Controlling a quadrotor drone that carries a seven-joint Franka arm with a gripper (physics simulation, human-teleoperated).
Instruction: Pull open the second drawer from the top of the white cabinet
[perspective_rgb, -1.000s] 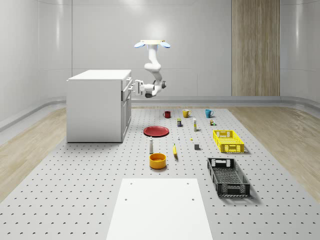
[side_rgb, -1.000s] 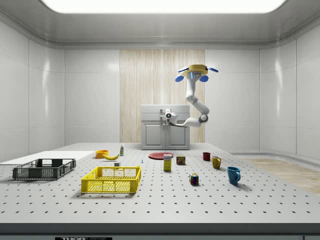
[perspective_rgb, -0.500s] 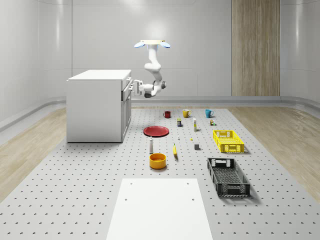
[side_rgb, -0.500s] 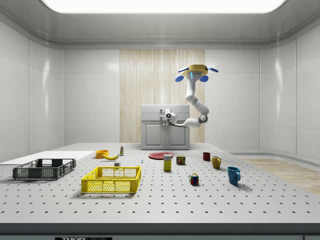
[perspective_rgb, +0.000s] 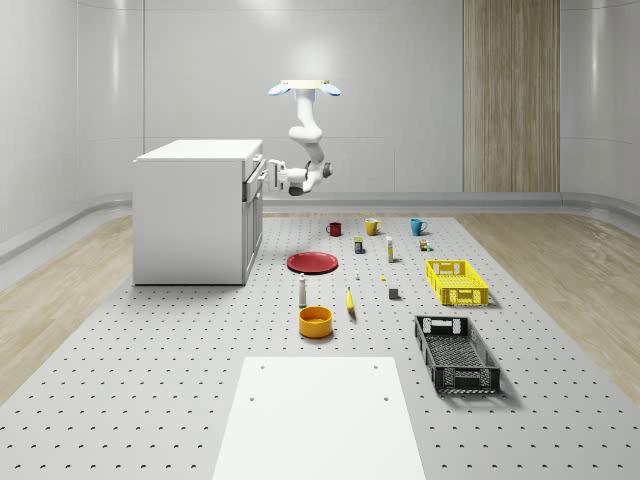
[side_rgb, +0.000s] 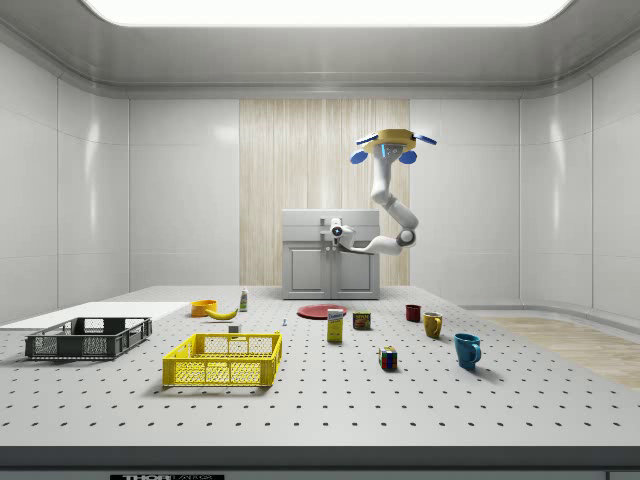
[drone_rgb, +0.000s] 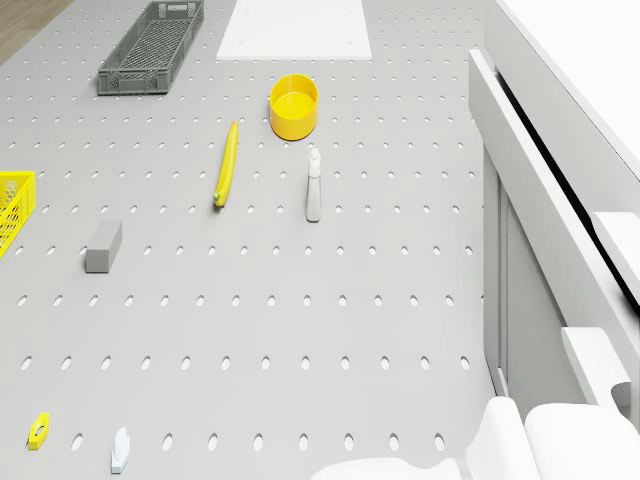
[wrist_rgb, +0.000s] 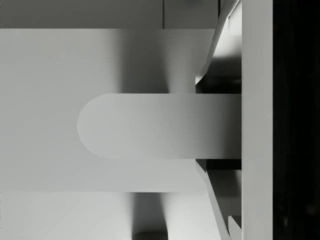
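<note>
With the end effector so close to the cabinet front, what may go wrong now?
1. The end effector sits at the white cabinet near its top edge, at the handle of the second drawer, which is already partly open.
2. The drone hovers beside the cabinet; a pull may drag it off position.

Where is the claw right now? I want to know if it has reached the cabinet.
In the whole-scene view the claw sits at the white cabinet's upper front, below the hovering drone.
</note>
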